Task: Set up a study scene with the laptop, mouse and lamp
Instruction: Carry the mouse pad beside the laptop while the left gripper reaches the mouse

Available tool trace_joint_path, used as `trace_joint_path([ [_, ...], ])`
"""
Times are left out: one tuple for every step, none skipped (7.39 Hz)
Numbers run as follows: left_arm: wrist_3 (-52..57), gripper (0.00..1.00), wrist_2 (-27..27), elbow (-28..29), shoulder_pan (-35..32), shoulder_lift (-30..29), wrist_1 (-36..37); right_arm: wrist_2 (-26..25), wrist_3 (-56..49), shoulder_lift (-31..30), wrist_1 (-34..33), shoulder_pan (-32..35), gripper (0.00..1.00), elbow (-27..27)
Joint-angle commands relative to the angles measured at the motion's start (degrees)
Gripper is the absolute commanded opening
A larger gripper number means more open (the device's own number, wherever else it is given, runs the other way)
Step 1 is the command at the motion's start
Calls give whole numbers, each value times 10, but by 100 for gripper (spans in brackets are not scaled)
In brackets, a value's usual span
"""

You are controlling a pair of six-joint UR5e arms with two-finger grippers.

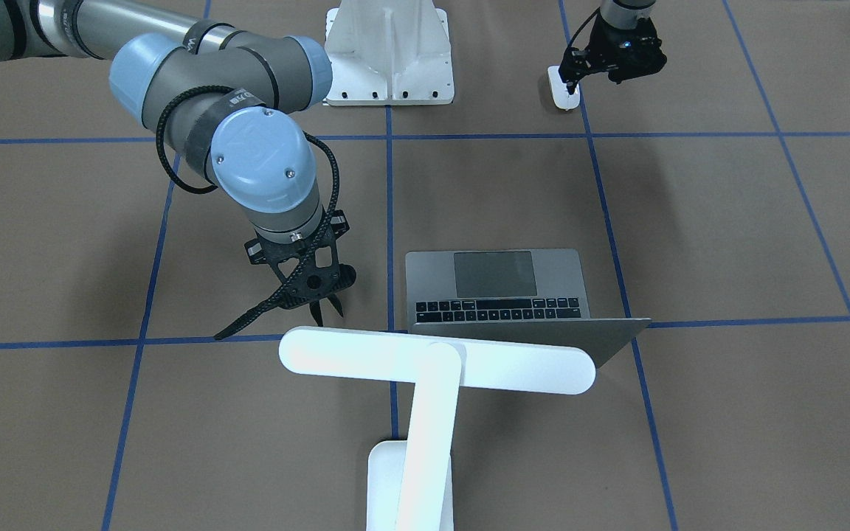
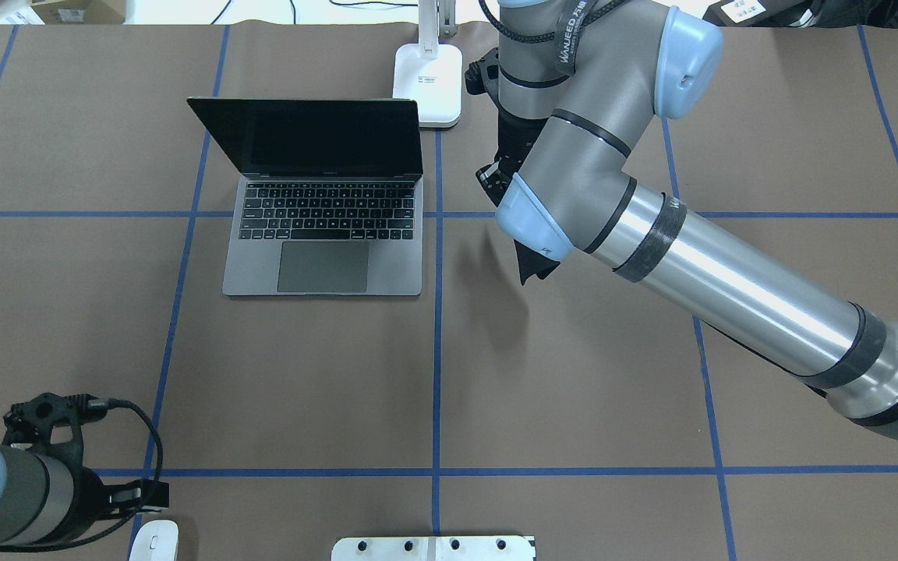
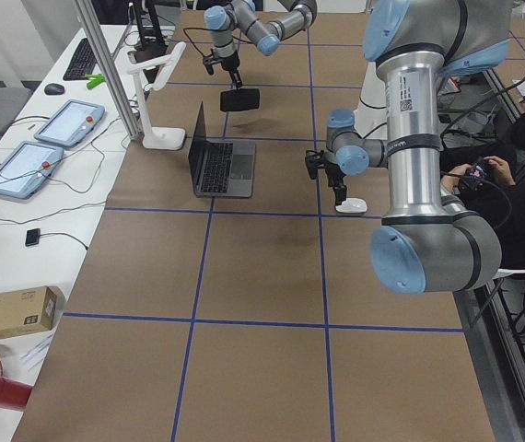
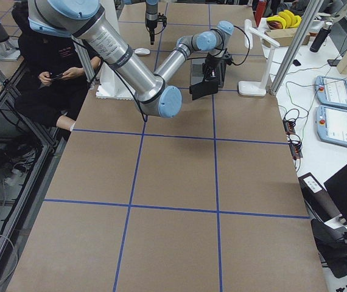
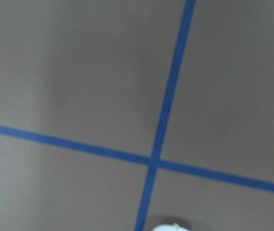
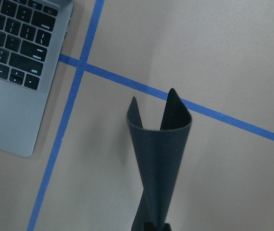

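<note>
Brown gridded desk [image 2: 574,374]: right end effector [image 1: 327,310] clamps a curled black mouse pad [image 6: 158,159] beside the open laptop [image 2: 324,234]; left end effector [image 1: 572,80] sits above the mouse [image 1: 564,96], and I cannot tell whether it is apart or together.

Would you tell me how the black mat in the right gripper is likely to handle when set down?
The mat hangs curled into a cone from the right gripper, so it is probably floppy and light. It may stay curled rather than lie flat.

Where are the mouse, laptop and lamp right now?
mouse [image 2: 155,541]: overhead view, on its glossy top shell.
laptop [image 2: 323,266]: overhead view, on the trackpad.
lamp [image 1: 528,369]: front-facing view, on the flat bar head.
</note>
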Motion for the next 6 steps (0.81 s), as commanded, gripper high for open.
trace_joint_path([
  [-10, 99, 20, 1, 31, -2, -14, 0, 6, -2, 3, -2, 16, -7],
  [-10, 99, 23, 1, 34, -2, -16, 1, 16, -1, -4, 1, 16, 1],
  [-11, 99, 23, 2, 35, -2, -16, 1, 30, 1, -7, 2, 16, 3],
  [-11, 99, 23, 4, 38, -2, -16, 4, 31, 2, -8, 2, 16, 7],
  [-11, 99, 23, 5, 40, -2, -17, 7, 36, -1, -36, 2, 16, 37],
  [-11, 99, 23, 8, 42, -3, -23, 7, 36, 0, -68, 3, 17, 65],
])
